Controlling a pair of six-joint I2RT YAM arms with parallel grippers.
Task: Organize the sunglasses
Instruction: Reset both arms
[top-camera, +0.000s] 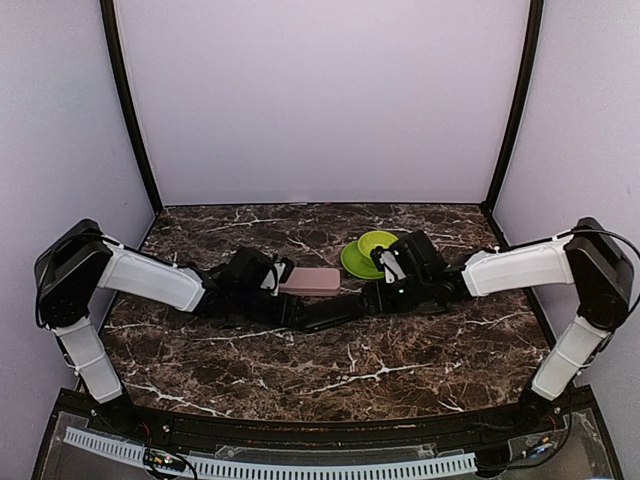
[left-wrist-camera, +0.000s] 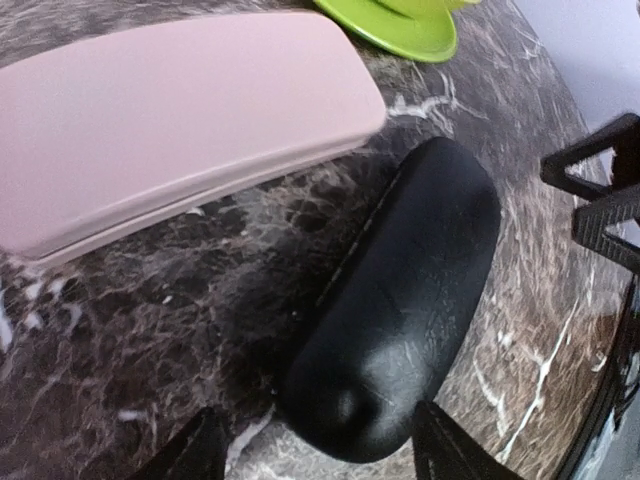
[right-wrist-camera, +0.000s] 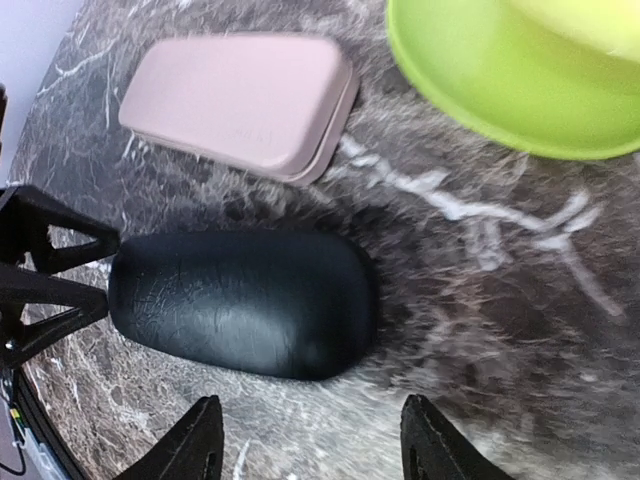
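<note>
Looking down from the top cam, both arms are stretched in toward the middle of the marble table and they meet at the black case, which lies flat with its long side running left to right between them. The left gripper has its fingers spread, and the rounded end of the black case sits in the gap between them. One finger looks right up against the shell and the other has a sliver of marble showing beside it, so I wouldn't call it a pinch. The right gripper is spread wide too, with its fingertips just short of the long side of that case and nothing held between them. The pink case lies flat and closed just beyond the black one, with a strip of bare marble between them, so they're near each other but not touching. A lime-green bowl sits further back on the right, close behind the right wrist. As for the sunglasses, no view shows them. Both cases are shut, so I can't tell whether they're inside either one.
</note>
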